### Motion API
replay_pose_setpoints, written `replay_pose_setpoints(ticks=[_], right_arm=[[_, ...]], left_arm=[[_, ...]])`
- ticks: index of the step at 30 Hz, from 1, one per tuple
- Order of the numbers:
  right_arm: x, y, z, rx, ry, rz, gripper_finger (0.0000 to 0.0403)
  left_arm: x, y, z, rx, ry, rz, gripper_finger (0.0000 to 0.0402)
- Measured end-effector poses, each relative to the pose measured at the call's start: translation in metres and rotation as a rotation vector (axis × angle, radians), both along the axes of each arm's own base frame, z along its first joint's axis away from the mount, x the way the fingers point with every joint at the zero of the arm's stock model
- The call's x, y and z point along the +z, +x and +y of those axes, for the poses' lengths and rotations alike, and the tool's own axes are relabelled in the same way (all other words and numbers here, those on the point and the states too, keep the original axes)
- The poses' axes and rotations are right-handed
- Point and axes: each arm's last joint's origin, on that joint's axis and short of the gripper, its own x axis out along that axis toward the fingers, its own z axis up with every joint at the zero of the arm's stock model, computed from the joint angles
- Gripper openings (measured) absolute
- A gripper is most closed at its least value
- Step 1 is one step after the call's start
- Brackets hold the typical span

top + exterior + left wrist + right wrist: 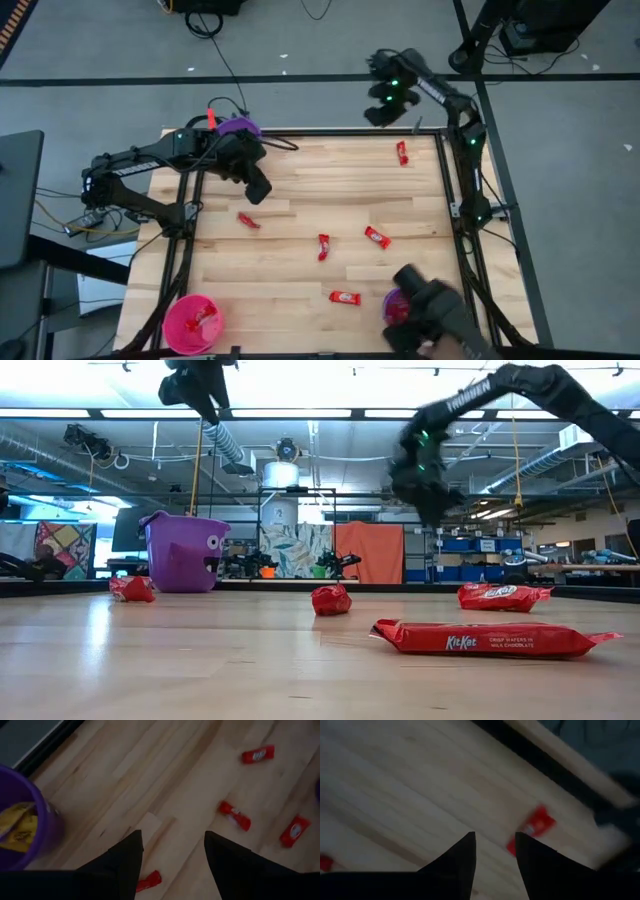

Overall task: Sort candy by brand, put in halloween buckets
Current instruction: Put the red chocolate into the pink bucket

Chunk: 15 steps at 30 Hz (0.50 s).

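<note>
High view shows five red KitKat bars [346,297] scattered on the table [300,170], between the purple bucket [237,127] at its far edge and the pink bucket [190,322] in front. Beside the purple bucket hovers the left gripper [258,190], jaws spread and empty. Farther along that far edge the right gripper [380,113] hangs, jaws also apart.

Both arms are matte black with green indicator lights; the right arm [520,385] bears white lettering.

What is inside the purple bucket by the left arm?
Yellow packets lie inside the purple bucket. Its rim and the picture edge hide the rest, so their number stays unknown.
</note>
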Motion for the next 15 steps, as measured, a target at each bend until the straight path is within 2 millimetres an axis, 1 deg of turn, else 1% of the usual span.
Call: replay_pose_setpoints(ticks=[3, 5, 7, 10, 13, 15], right_arm=[[-0.022, -0.033, -0.015, -0.096, 0.114, -0.004, 0.0146], [-0.037, -0.047, -0.018, -0.124, 0.195, -0.029, 0.0143], [-0.051, -0.057, -0.017, -0.115, 0.242, -0.013, 0.0140], [-0.067, -0.070, -0.015, -0.074, 0.251, 0.103, 0.0135], [-0.075, -0.078, -0.014, -0.069, 0.265, 0.148, 0.0131], [-0.077, -0.080, -0.013, -0.048, 0.270, 0.150, 0.0129]], left_arm=[[0.001, 0.002, -0.002, 0.032, -0.023, -0.034, 0.0215], [0.002, 0.003, -0.004, 0.043, -0.032, -0.047, 0.0215], [0.002, 0.005, -0.005, 0.054, -0.038, -0.064, 0.0215], [0.003, 0.006, -0.005, 0.067, -0.037, -0.082, 0.0215], [0.005, 0.007, -0.004, 0.081, -0.041, -0.109, 0.0215], [0.005, 0.008, -0.004, 0.082, -0.041, -0.112, 0.0215]])
